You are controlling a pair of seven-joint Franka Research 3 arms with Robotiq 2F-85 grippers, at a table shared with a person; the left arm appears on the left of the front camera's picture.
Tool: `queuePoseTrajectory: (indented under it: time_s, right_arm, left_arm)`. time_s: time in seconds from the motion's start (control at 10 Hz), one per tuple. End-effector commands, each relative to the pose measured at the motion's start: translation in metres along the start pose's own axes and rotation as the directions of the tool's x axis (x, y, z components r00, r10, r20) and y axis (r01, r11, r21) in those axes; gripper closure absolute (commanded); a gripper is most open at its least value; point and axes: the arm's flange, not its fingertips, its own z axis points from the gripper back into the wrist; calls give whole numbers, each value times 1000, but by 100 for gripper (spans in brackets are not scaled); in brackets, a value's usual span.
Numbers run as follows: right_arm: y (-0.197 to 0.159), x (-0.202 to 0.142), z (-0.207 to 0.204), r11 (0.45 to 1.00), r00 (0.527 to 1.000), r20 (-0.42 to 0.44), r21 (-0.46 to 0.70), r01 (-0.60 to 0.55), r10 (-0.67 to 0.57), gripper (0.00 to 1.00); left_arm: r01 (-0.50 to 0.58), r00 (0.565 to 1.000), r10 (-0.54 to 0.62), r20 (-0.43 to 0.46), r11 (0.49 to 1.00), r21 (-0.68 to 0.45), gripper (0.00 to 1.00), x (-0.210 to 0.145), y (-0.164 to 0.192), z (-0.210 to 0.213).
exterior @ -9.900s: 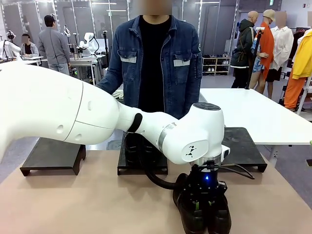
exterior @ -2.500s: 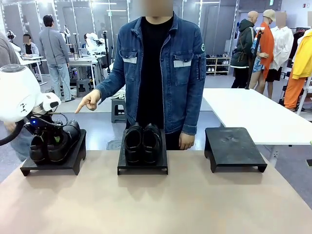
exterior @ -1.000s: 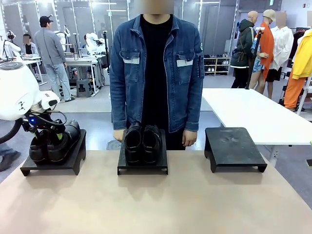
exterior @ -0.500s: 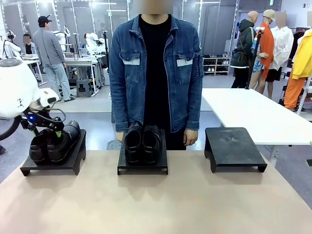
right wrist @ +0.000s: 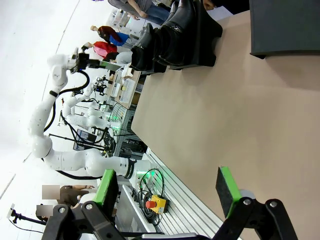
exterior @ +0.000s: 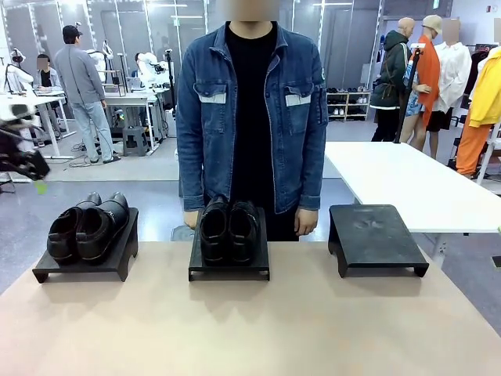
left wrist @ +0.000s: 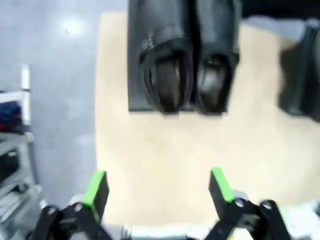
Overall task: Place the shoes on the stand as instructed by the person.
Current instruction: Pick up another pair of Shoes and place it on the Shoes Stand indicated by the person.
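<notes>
One pair of glossy black shoes [exterior: 86,227] rests on the left stand [exterior: 78,266], and a second pair [exterior: 228,229] on the middle stand [exterior: 228,270]. The person [exterior: 250,117] in a denim jacket stands behind the middle stand with both hands down. My left gripper [exterior: 27,164] hangs blurred at the far left, above and apart from the left pair. Seen from the left wrist, that gripper [left wrist: 159,187] is open, high above the pair [left wrist: 190,65] on its stand. My right gripper [right wrist: 167,190] is open over bare tabletop, far from the shoes [right wrist: 170,42].
The right stand [exterior: 376,235] is bare; it also appears as the near stand [right wrist: 287,25] from the right wrist. The tan table [exterior: 250,329] spreads wide in front of the stands. A white table [exterior: 407,180] stands behind at the right.
My left gripper has let go of the left pair and pulled up and away to the left. The person's pointing hand has dropped to the side.
</notes>
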Motion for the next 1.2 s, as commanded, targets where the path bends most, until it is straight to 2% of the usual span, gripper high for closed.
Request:
queuePoseTrajectory:
  time_s: [0.0, 0.1, 0.2, 0.4, 0.6, 0.8, 0.9, 1.0, 1.1]
  right_arm:
    - [1, 0, 1, 1000, 1000, 8, 8, -9, 9, 0]
    - [1, 0, 1, 1000, 1000, 8, 8, -9, 9, 0]
    - [1, 0, 1, 1000, 1000, 8, 8, -9, 9, 0]
    - [1, 0, 1, 1000, 1000, 8, 8, -9, 9, 0]
    - [1, 0, 1, 1000, 1000, 8, 8, -9, 9, 0]
    - [1, 0, 1, 1000, 1000, 8, 8, -9, 9, 0]
    - [1, 0, 1, 1000, 1000, 8, 8, -9, 9, 0]
    - [1, 0, 1, 1000, 1000, 8, 8, -9, 9, 0]
    - [1, 0, 1, 1000, 1000, 8, 8, -9, 9, 0]
  left_arm:
    - [-26, 995, 7, -97, 982, -188, 0, -34, 54, 24]
    - [-27, 993, -10, -114, 947, -319, 0, -59, 81, 28]
    - [-23, 996, -20, -90, 894, -448, 0, -84, 104, 29]
    - [52, 995, -93, -31, 762, -645, 0, -133, 137, 13]
    - [61, 996, -84, 12, 619, -783, 0, -160, 144, -13]
    - [48, 997, -70, 14, 517, -855, 0, -171, 141, -38]
    - [32, 999, -44, 11, 510, -860, 0, -173, 141, -46]
    - [15, 1000, -3, 16, 528, -849, 0, -172, 140, -48]
    - [-20, 999, 51, 12, 586, -810, 0, -167, 139, -52]
